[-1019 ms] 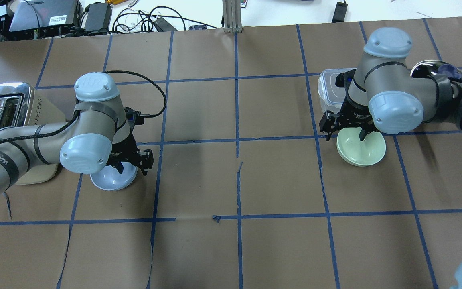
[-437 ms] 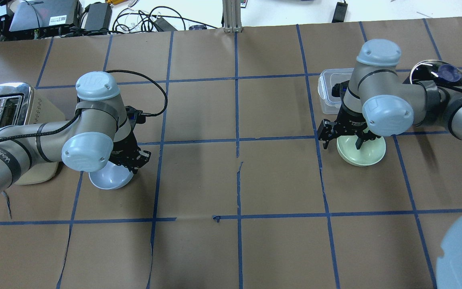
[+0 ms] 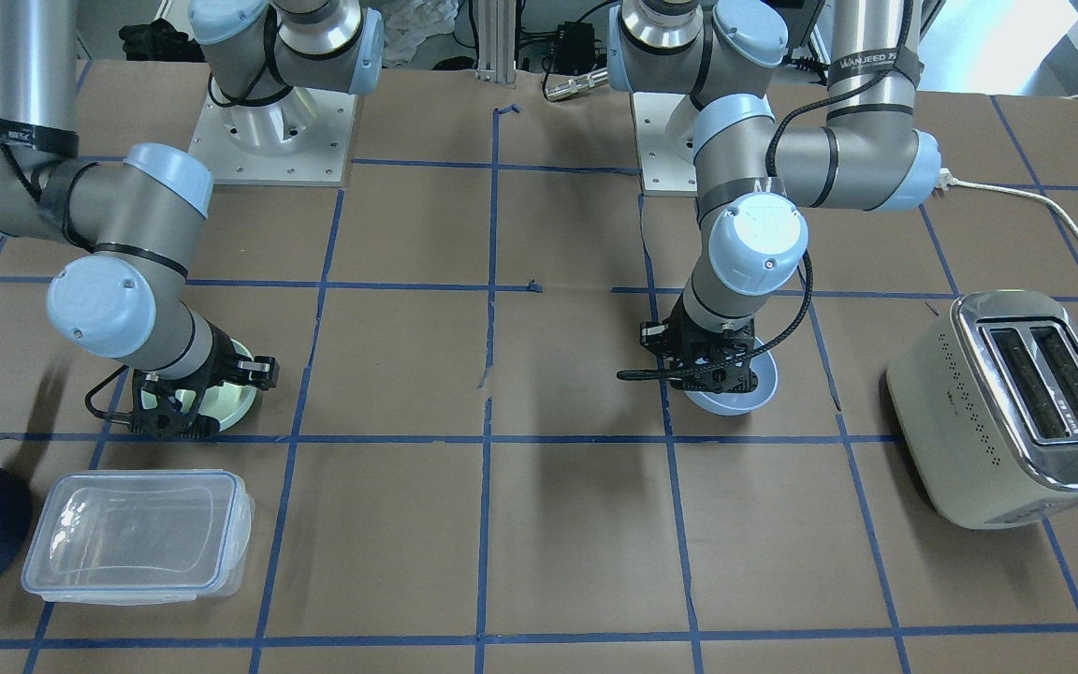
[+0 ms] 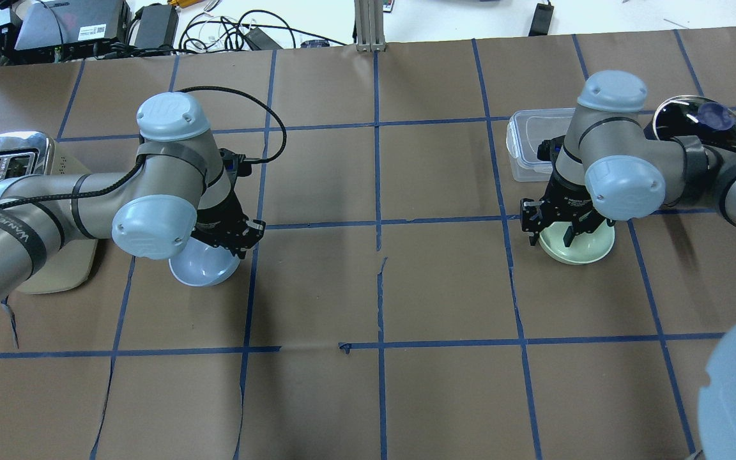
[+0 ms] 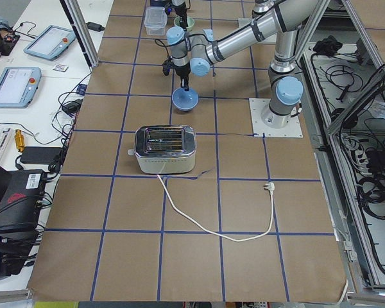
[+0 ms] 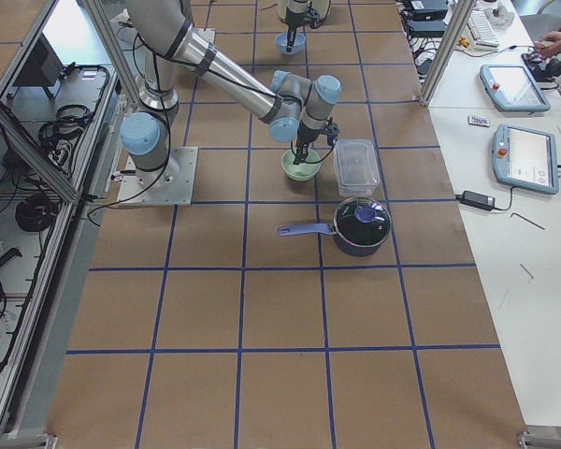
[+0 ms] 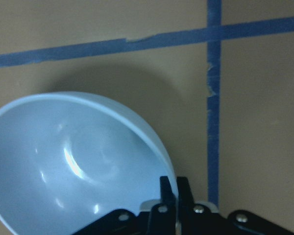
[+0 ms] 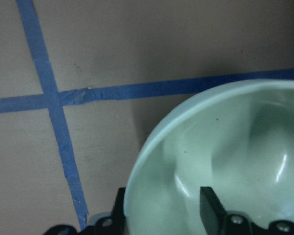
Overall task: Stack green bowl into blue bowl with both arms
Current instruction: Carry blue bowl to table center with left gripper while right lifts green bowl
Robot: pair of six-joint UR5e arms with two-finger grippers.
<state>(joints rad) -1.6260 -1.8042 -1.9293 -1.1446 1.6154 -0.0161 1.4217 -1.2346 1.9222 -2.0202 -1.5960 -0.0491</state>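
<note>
The left arm has moved from the table's left end toward the middle, taking the small, round, shiny light blue bowl (image 4: 205, 271) with it. The right gripper's fingers have come closer together. The black two-finger left gripper (image 7: 174, 188) pinches the blue bowl's rim, with its fingers pressed tight on the thin edge. The bowl is tilted in that grip, over the left half of the brown paper table (image 4: 444, 287). It is near the shiny silver and cream toaster (image 3: 1016, 412) by the left end. The small, round, shiny pale green bowl (image 4: 582, 246) sits flat on the table near the right end, just beside a clear plastic box (image 4: 531, 144). The black two-finger right gripper (image 4: 551, 237) is down over the green bowl's rim. One finger (image 8: 119, 203) is outside the rim and the other is inside the bowl, spread apart and not squeezing. The two bowls are well apart.
</note>
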